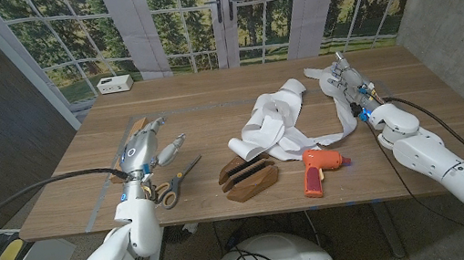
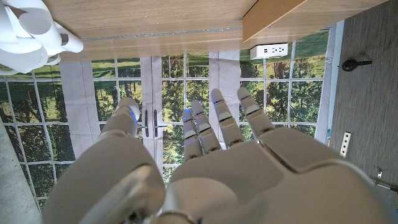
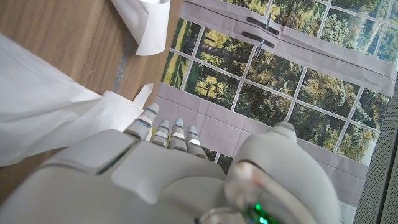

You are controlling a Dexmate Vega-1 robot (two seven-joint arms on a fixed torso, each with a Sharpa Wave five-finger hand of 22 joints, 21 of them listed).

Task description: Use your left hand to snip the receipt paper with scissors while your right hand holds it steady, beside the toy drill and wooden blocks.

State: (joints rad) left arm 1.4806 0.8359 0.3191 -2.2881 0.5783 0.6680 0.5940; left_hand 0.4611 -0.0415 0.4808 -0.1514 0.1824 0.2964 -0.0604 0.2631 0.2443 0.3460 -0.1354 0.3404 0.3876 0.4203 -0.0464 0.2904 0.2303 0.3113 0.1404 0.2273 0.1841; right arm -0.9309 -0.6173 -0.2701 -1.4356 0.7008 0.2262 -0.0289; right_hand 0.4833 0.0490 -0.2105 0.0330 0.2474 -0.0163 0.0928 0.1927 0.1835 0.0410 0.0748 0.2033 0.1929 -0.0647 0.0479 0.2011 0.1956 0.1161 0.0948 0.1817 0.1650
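Cutting not begun: the left hand [image 1: 141, 150], open and empty, hovers above the scissors [image 1: 176, 184] at its 5 o'clock and must grasp them, while the right hand [image 1: 350, 86], grip unclear, rests at the receipt paper [image 1: 279, 121].

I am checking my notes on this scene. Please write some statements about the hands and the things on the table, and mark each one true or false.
1. The scissors lie on the table, held by no hand. True.
2. The left hand holds the scissors. False: it is open, holding nothing, beside them.
3. The drill is orange. True.
4. The drill stands left of the blocks. False: it lies to their right.
5. The right hand is at the paper. True.
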